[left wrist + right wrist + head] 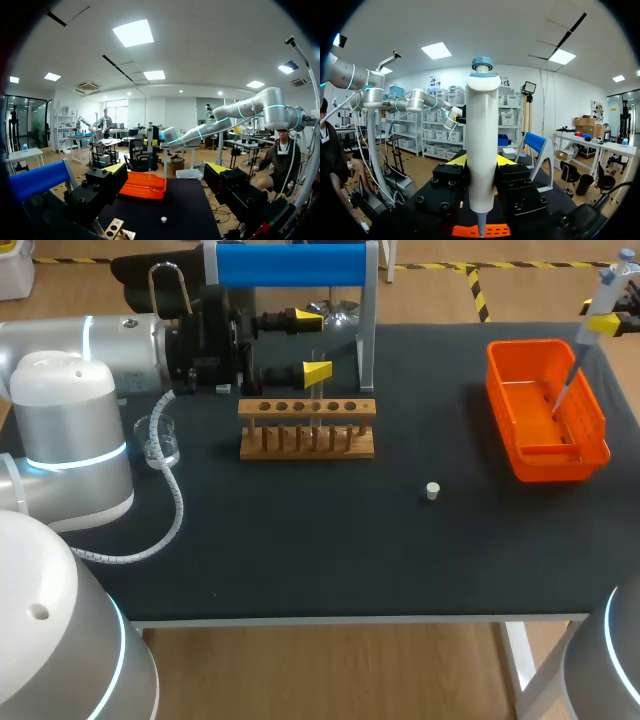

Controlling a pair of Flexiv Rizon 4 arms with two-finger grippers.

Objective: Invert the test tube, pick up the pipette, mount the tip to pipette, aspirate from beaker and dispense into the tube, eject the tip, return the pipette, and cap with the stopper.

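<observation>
Now, pipette (pixel 482 125) upright in clenched right tool (pixel 481 161) (tip above orange basket (pixel 548 462)); left tool (pixel 312 343) released.

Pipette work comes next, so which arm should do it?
Probably right: the right gripper is shut on the pipette above the orange basket, while the left gripper stands open by the test tube rack.
</observation>
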